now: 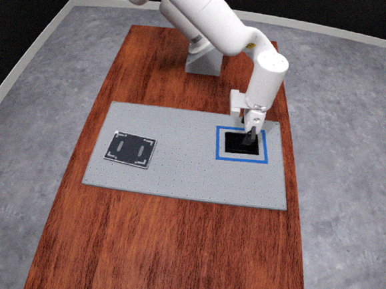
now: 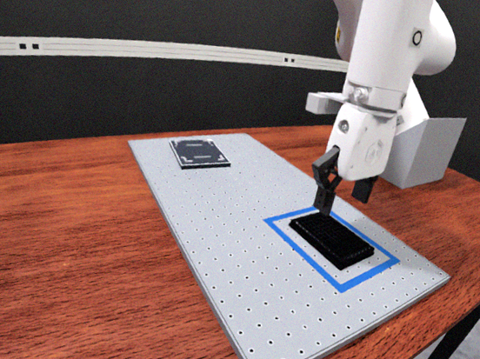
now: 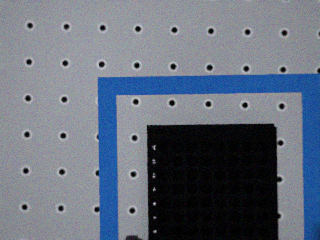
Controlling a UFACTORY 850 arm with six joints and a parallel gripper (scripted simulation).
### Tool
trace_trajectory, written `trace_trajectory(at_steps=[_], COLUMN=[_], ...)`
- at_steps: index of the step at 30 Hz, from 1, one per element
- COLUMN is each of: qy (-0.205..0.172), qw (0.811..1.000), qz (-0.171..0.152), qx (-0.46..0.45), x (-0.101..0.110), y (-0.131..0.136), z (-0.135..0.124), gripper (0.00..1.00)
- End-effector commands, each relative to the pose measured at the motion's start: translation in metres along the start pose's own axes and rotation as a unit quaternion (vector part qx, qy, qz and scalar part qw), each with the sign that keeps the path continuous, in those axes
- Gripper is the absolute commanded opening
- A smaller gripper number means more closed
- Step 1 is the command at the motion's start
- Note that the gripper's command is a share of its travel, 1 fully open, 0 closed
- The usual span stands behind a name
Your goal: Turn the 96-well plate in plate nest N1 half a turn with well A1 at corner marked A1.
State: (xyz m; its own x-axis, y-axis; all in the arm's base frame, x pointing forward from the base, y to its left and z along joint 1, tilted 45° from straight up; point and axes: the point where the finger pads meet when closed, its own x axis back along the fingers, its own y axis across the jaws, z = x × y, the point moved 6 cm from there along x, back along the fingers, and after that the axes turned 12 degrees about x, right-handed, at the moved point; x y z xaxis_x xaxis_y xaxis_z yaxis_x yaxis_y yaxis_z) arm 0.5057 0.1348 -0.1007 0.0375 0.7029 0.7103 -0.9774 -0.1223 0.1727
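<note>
Plate (image 2: 331, 240) lies inside blue border (image 2: 311, 264), end effector (image 2: 341, 203) wide open, empty, above its far edge.

Plate (image 3: 212, 182), wrist view: lower part cut off by the bottom edge; cut-off corner not discernible.
Plate, top view: rear portion hidden behind the gripper (image 1: 250, 136); wells too small to resolve.
Blue frame (image 3: 107, 160), wrist view: right and lower sides run out of picture.
Nest (image 1: 130, 149) markings: too small to read.
Arm (image 1: 209, 22): upper links cut off at top edge.
Jaws: barely showing at bottom edge of wrist view.
</note>
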Motion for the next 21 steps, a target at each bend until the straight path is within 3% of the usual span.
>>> trace_trajectory(at_steps=[1, 21], qy=[0.000, 0.000], qw=[1.000, 1.000], qz=[0.001, 0.001], qx=[0.000, 0.000], x=[-0.007, -0.037], y=[-0.001, -0.001], z=[0.000, 0.000], gripper=[1.00, 1.00])
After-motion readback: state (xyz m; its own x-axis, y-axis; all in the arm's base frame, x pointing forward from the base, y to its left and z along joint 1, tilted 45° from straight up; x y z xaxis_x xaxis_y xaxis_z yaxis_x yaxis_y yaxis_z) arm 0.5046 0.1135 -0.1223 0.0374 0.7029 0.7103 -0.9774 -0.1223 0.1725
